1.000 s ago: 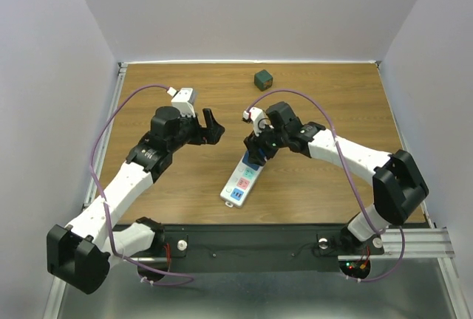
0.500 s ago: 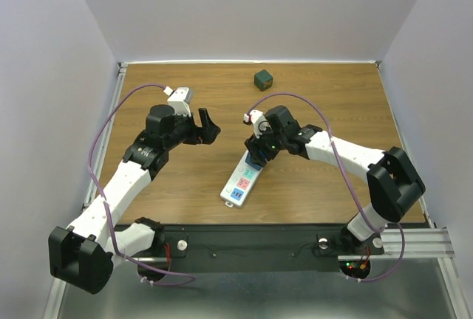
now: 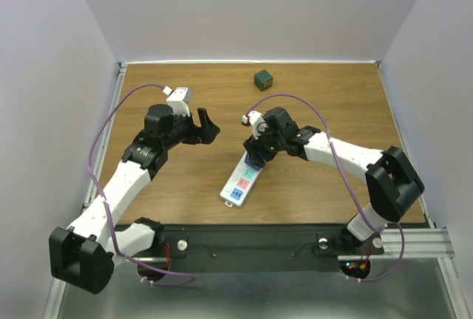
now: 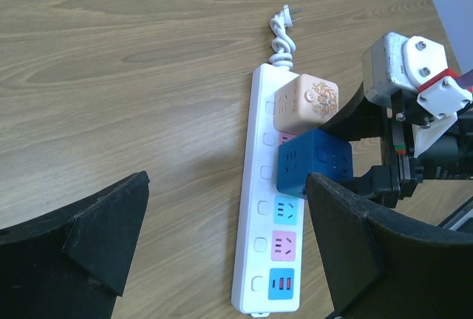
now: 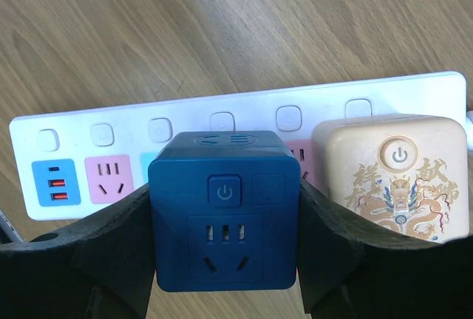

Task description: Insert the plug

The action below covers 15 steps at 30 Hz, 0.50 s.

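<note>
The right gripper (image 3: 255, 153) clamps the blue plug (image 5: 224, 219) on the power strip (image 4: 251, 275), just beside the beige plug (image 4: 307, 103) at its 12 o'clock. Seating looks nearly done; pressing home and release remain. The left gripper (image 3: 207, 125) hangs wide open at 10 o'clock. Both wrist views show the strip's cord (image 4: 282, 35).

Left claw (image 3: 208, 125) agape, right claw (image 3: 256, 153) clamped.

place: lab test cell | evidence: white walls (image 3: 259, 9); wooden table (image 3: 325, 105); aluminium rail (image 3: 417, 243)

Overhead view looking down, wrist views close, all sharing power strip (image 3: 241, 183)
</note>
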{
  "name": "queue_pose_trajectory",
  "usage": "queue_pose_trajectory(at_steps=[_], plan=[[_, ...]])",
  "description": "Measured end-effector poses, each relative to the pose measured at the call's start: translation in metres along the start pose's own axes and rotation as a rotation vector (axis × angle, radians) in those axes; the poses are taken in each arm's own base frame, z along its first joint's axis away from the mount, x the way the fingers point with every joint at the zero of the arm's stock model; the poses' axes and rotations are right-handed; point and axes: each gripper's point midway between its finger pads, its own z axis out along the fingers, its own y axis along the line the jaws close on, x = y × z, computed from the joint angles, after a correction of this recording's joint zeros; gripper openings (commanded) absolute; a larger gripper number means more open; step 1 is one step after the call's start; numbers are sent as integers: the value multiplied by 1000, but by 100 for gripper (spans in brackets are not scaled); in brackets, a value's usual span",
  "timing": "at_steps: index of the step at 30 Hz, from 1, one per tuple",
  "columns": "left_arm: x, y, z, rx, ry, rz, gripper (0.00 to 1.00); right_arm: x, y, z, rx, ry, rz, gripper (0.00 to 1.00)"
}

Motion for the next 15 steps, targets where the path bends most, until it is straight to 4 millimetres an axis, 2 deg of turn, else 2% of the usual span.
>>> queue_pose_trajectory(at_steps=[15], plan=[[1,-3,0,19,7,6,99,-2,-1,5,44,-3,-29,0]])
